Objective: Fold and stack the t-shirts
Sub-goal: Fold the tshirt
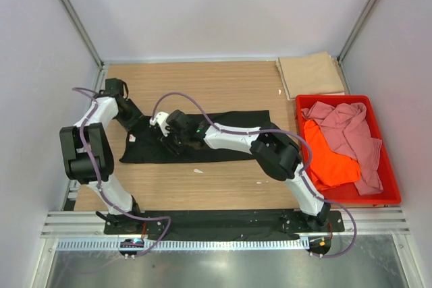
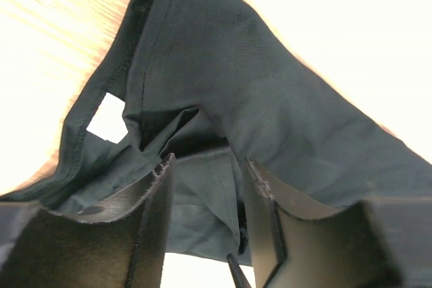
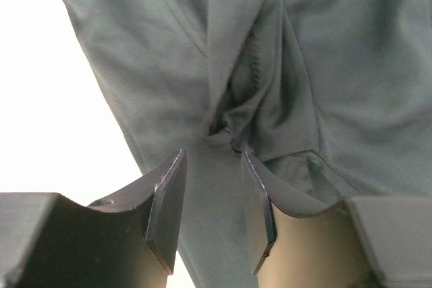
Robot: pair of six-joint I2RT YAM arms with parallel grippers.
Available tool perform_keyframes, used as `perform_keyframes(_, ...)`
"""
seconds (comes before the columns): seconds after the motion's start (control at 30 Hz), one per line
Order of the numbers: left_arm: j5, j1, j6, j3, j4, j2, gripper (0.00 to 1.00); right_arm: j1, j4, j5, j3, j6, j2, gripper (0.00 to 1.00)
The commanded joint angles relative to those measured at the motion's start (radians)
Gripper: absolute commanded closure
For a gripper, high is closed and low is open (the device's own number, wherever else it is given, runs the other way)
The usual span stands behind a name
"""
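Note:
A black t-shirt (image 1: 246,117) lies folded into a long strip across the middle of the table. My left gripper (image 1: 143,125) stands at the strip's left end. In the left wrist view its jaws (image 2: 207,160) are apart, with a loose ridge of the black cloth (image 2: 270,85) between them. My right gripper (image 1: 166,133) is just to the right of it, over the same end. Its jaws (image 3: 213,154) are open just above the flat black cloth (image 3: 135,65), and a bunched pucker sits just beyond the tips. A tan t-shirt (image 1: 312,75) lies folded at the back right.
A red crate (image 1: 347,98) stands at the right edge, holding a crumpled pink t-shirt (image 1: 347,126) and an orange t-shirt (image 1: 327,160). Bare wooden table (image 1: 202,82) lies behind the black strip and in front of it. Frame posts rise at the back corners.

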State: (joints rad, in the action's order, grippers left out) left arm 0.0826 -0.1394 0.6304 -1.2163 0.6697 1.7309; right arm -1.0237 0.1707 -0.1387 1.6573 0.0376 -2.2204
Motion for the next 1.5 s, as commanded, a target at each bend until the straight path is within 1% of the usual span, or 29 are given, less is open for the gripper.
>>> perform_keyframes(0.0, 0.039, -0.006, 0.018, -0.029, -0.004, 0.033, 0.55, -0.013, -0.051, 0.024, 0.053, 0.025, 0.039, 0.57)
perform_keyframes(0.23, 0.049, -0.006, 0.022, -0.025, -0.016, 0.064, 0.63, -0.022, -0.04, 0.053, 0.082, 0.028, 0.015, 0.61)
perform_keyframes(0.33, 0.072, -0.006, 0.015, -0.02, -0.035, 0.065, 0.74, -0.022, -0.043, 0.057, 0.084, 0.028, 0.011, 0.64)
perform_keyframes(0.37, 0.078, -0.006, 0.014, -0.022, -0.035, 0.064, 0.82, -0.022, -0.043, 0.057, 0.084, 0.03, 0.008, 0.64)
perform_keyframes(0.47, 0.077, -0.006, 0.008, -0.02, -0.025, 0.058, 0.94, -0.022, -0.046, 0.053, 0.087, 0.028, 0.004, 0.67)
perform_keyframes(0.5, 0.074, -0.006, 0.006, -0.02, -0.021, 0.055, 1.0, -0.024, -0.045, 0.051, 0.088, 0.025, 0.001, 0.67)
perform_keyframes(0.6, 0.059, -0.006, 0.0, -0.009, -0.006, 0.033, 1.0, -0.026, -0.043, 0.047, 0.09, 0.022, -0.002, 0.67)
perform_keyframes(0.77, 0.02, -0.006, -0.001, 0.024, 0.001, -0.022, 1.0, -0.038, -0.043, 0.051, 0.087, 0.024, -0.002, 0.64)
perform_keyframes(0.9, 0.006, -0.008, -0.001, 0.026, 0.016, -0.044, 1.0, -0.041, -0.045, 0.063, 0.088, 0.024, -0.008, 0.65)
perform_keyframes(1.0, -0.009, -0.006, 0.005, 0.038, 0.024, -0.059, 1.0, -0.045, -0.043, 0.082, 0.09, 0.024, -0.012, 0.74)
perform_keyframes(1.03, -0.014, -0.006, 0.006, 0.041, 0.027, -0.071, 1.0, -0.045, -0.04, 0.086, 0.09, 0.025, -0.01, 0.84)
perform_keyframes(1.13, -0.044, -0.006, 0.005, 0.06, 0.036, -0.096, 1.0, -0.052, -0.036, 0.093, 0.079, 0.031, 0.001, 0.99)
perform_keyframes(1.3, -0.107, -0.008, 0.008, 0.078, 0.042, -0.123, 1.0, -0.065, -0.046, 0.096, 0.052, 0.051, 0.031, 0.99)
perform_keyframes(1.33, -0.106, -0.008, 0.008, 0.074, 0.041, -0.123, 0.97, -0.067, -0.045, 0.097, 0.044, 0.053, 0.033, 0.99)
perform_keyframes(1.43, -0.089, -0.008, 0.003, 0.052, 0.038, -0.12, 0.8, -0.072, -0.04, 0.097, 0.032, 0.059, 0.034, 0.99)
perform_keyframes(1.47, -0.087, -0.008, 0.003, 0.047, 0.037, -0.117, 0.78, -0.073, -0.039, 0.102, 0.03, 0.061, 0.034, 0.99)
